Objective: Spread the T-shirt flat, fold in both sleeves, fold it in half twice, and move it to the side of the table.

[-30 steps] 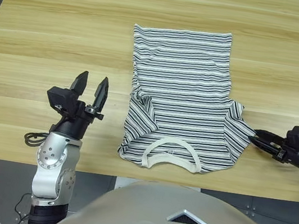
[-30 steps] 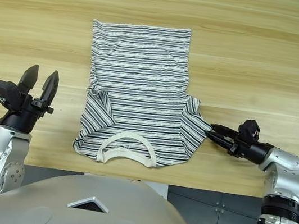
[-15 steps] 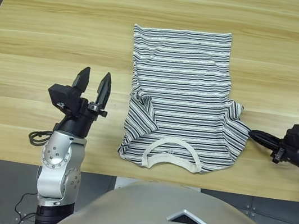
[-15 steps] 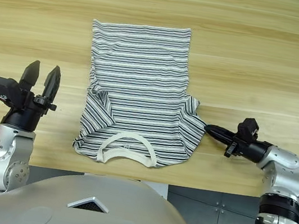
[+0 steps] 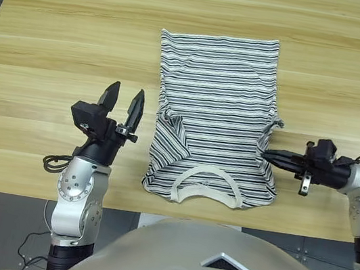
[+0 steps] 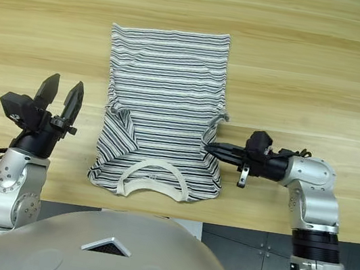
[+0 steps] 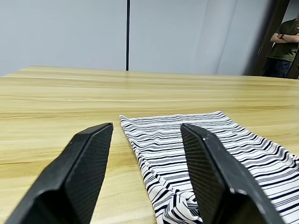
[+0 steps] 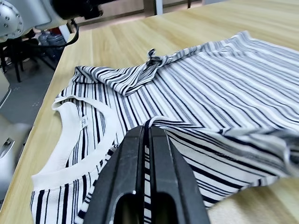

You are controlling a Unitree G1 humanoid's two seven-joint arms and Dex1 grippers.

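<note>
The black-and-white striped T-shirt [image 5: 217,93] lies on the wooden table [image 5: 73,29], its white collar [image 5: 206,194] toward the table's front edge. Its left sleeve [image 5: 171,123] is folded inward over the body. My right gripper [image 5: 266,153] is shut on the edge of the right sleeve [image 8: 210,140], holding it over the shirt's right side, low above the cloth. My left gripper [image 5: 128,89] stands open just left of the shirt, fingers [image 7: 88,158] pointing away from me, nothing between them.
A black cable [image 5: 56,162] loops near the table's front edge beside my left arm. Bare wood stretches wide on the left, on the right and beyond the shirt's hem [image 5: 219,38].
My right gripper has pulled the right sleeve leftward, from spread out at the side to over the shirt's body. My left gripper has shifted a little right, nearer the shirt, still open.
</note>
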